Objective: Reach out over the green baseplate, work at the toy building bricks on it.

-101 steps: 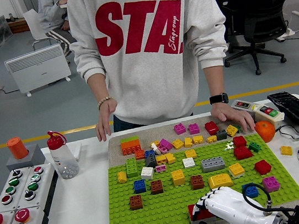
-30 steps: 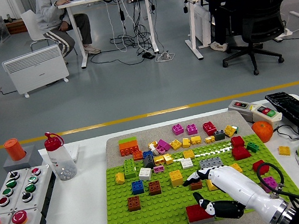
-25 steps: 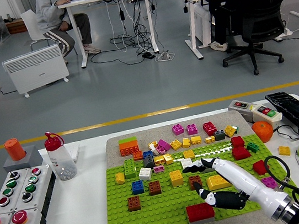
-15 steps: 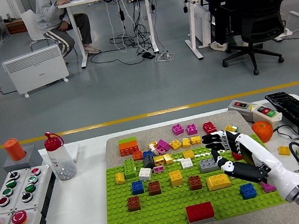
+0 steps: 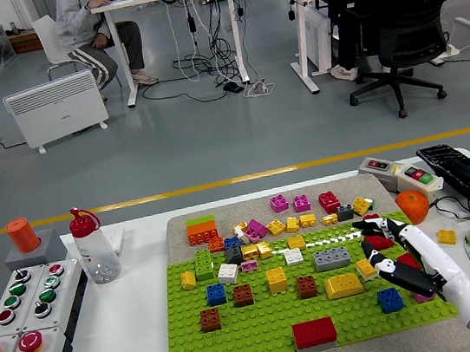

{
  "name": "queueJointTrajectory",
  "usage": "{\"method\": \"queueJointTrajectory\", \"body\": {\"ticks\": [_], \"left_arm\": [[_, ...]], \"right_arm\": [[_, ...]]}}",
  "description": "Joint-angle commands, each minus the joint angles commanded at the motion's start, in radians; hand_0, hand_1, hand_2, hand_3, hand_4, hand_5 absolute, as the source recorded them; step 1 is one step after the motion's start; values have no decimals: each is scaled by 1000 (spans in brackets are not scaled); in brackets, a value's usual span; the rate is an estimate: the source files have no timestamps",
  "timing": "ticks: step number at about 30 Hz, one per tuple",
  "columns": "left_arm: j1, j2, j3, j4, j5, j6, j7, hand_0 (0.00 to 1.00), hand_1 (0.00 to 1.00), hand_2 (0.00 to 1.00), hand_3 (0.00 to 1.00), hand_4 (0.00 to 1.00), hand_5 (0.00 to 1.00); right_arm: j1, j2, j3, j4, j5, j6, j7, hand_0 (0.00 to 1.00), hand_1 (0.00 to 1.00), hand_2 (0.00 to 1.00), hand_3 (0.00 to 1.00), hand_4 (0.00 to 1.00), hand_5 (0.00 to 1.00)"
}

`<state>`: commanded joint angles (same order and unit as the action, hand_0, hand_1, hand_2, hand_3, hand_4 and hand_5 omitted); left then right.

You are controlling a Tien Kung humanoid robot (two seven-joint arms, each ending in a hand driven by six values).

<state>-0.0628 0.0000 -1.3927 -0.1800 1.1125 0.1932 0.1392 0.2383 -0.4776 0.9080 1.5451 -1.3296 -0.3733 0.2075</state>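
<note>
I am seeing one arm only, the right one, coming in from the lower right corner, and its right hand (image 5: pixel 387 251) is hovering over the right end of the green baseplate (image 5: pixel 265 329). Its fingers (image 5: pixel 372 228) are spreading loosely, dark tips apart, gripping nothing.

The baseplate is lying flat on a beige mat (image 5: pixel 177 228) in the middle of the white table (image 5: pixel 134 330), and it is carrying well over a dozen loose toy bricks. I am counting one big red brick (image 5: pixel 315 333) at the near edge, one long yellow brick (image 5: pixel 343 285) beside one blue brick (image 5: pixel 390 299), three brown bricks including one (image 5: pixel 307 286) near the centre, one long grey brick (image 5: pixel 331 258), and a green-and-orange stack (image 5: pixel 202 229) at the far left corner. Two magenta bricks, one of them (image 5: pixel 281 203), and one red brick (image 5: pixel 330 201) are sitting on the mat beyond the plate. Red bricks under the hand are partly hidden by it, so I cannot count those.

Around the plate I am picking out one clear squeeze bottle (image 5: pixel 93 246) with a red cap, one orange cylinder (image 5: pixel 22 234), button panels (image 5: pixel 26 310) on the left, one orange fruit (image 5: pixel 413 205), one switch box (image 5: pixel 397 175) and one black keyboard (image 5: pixel 468 171) on the right.
</note>
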Motion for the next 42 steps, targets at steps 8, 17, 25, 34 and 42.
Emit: {"method": "queueJointTrajectory", "body": {"ticks": [8,17,25,34,42], "left_arm": [[-4,0,7,0,-15,0,-4,655,686,716,572,311,998],[-8,0,12,0,-23,-1,-4,655,686,717,571,311,998],[-12,0,15,0,-27,-1,-4,656,686,716,572,311,998],[-14,0,17,0,-30,-1,-4,656,686,716,572,310,998],[-15,0,19,0,-30,-1,-2,655,686,716,572,310,998]], "right_arm": [[53,-40,-120,-22,-265,-33,-38,979,875,878,823,474,584],[128,-57,-293,-40,-479,-77,-130,984,880,893,839,474,584],[193,-77,-439,-41,-550,-84,-160,984,877,888,835,465,579],[247,-90,-523,-26,-555,-135,-161,964,848,825,771,445,550],[277,-89,-564,-28,-552,-119,-181,959,830,801,755,433,547]]}}
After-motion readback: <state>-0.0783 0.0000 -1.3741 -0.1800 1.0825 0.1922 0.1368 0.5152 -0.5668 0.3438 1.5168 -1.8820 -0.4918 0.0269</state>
